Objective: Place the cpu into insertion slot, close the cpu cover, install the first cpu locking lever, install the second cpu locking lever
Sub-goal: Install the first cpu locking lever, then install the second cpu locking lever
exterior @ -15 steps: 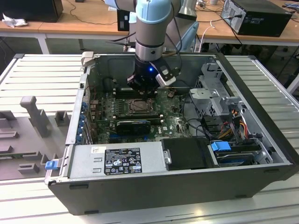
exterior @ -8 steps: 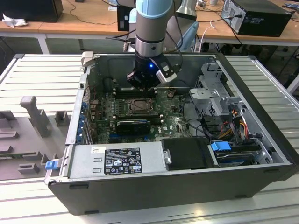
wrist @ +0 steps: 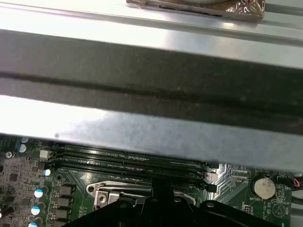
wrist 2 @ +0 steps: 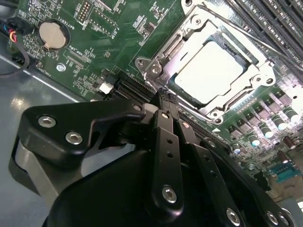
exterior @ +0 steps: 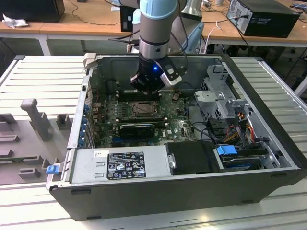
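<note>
Above the green motherboard, inside the open computer case on the slatted tabletop, my pincer hangs in the exterior view just behind the insertion slot, on the side away from the boxy power supply that lies along the motherboard's near edge. A grey moulded tray sits beside the case on the exterior view's left.

Over that same motherboard in the second wrist view, the cpu lies flat in its socket, pale top showing through the window of the cpu cover, which is down around it. My pincer's black fingers are drawn together with nothing between them, their tips close to one corner of the socket. A round coin battery sits on the board well apart from the socket.

Beyond the long black memory slots in the first wrist view rises the case's metal wall
</note>
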Robot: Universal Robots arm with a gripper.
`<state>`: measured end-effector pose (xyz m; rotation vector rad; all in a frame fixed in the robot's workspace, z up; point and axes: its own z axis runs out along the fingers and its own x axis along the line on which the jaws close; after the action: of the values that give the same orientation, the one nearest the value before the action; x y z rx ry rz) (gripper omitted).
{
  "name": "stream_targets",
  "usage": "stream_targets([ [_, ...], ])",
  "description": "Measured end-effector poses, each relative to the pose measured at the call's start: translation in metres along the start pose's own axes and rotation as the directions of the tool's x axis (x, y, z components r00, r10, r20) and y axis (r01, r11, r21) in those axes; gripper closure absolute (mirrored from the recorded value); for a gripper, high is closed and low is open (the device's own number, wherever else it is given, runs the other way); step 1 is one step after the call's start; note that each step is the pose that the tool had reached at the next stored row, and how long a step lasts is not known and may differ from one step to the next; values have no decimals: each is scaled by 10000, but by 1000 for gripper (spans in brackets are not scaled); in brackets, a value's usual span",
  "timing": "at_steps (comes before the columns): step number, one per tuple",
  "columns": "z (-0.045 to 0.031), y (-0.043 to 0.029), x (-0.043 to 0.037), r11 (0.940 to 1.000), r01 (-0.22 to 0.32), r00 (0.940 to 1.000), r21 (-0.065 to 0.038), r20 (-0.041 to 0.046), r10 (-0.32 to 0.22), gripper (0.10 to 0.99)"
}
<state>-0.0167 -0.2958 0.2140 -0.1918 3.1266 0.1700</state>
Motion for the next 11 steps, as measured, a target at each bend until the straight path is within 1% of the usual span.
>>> stream_targets([
  [9,-4,-34,4,10000,0,10000,0,0,0,980],
  [11,-6,-55,7,10000,0,10000,1,0,0,980],
])
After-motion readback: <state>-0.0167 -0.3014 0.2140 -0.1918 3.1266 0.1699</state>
